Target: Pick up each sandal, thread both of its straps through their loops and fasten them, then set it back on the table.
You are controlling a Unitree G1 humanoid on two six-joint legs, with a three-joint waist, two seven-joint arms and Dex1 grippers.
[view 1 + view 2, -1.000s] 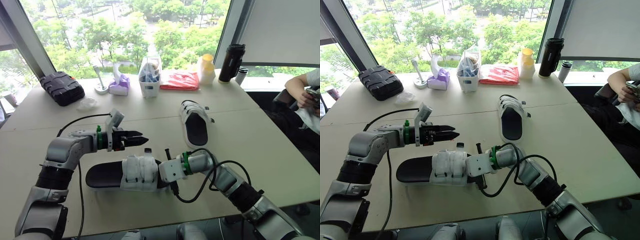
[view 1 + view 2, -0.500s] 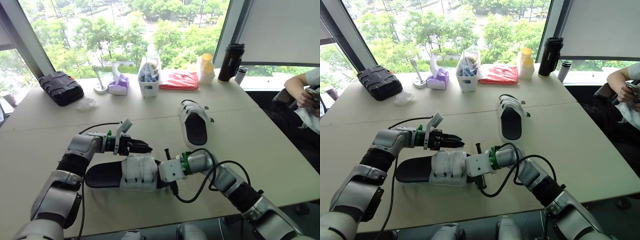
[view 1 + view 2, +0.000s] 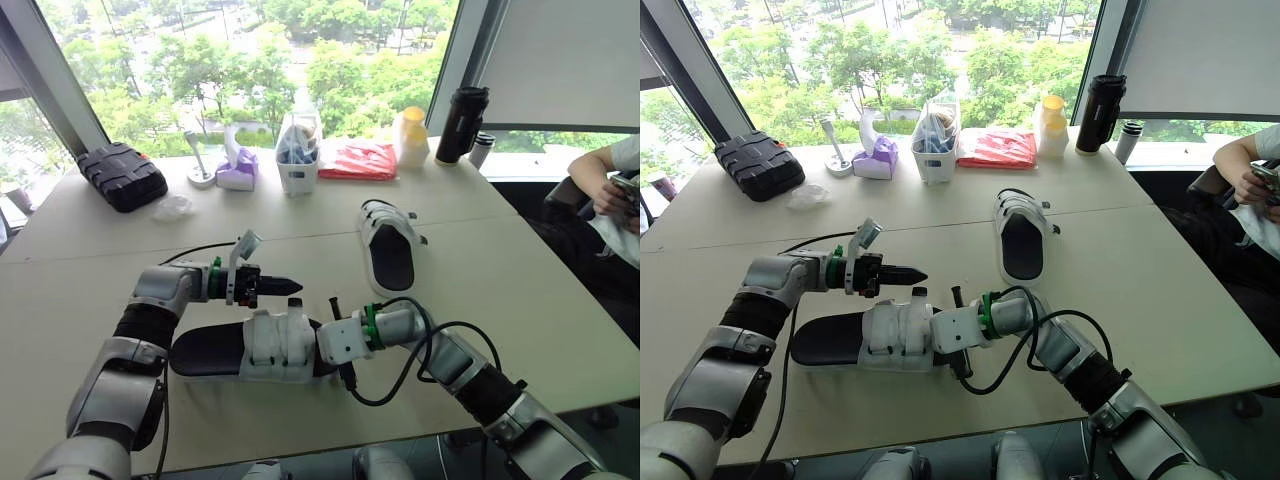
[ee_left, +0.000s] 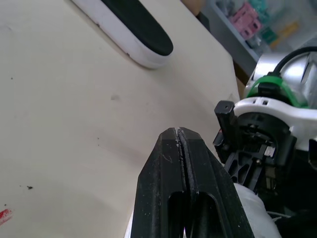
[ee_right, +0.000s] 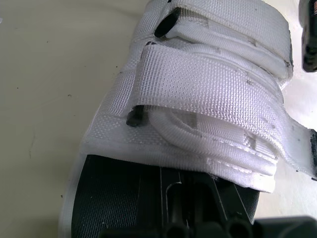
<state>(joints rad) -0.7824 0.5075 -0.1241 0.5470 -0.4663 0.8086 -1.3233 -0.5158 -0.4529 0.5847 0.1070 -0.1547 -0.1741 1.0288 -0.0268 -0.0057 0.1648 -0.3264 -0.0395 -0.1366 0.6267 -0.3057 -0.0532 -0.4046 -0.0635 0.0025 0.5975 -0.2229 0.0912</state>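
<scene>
My left fingers point(image 4: 166, 168) are pressed together just beside the near sandal point(image 3: 205, 352) lying lower centre on the worktop point(image 3: 520, 300), my right fingers point(image 5: 198, 198), also together, tucked under its white straps point(image 5: 208, 89).

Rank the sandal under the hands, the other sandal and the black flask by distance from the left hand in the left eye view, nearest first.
1. The near sandal: right by the left hand, on the robot's side of it.
2. The far sandal: farther out, to the right.
3. The black flask: far right, by the window.
</scene>
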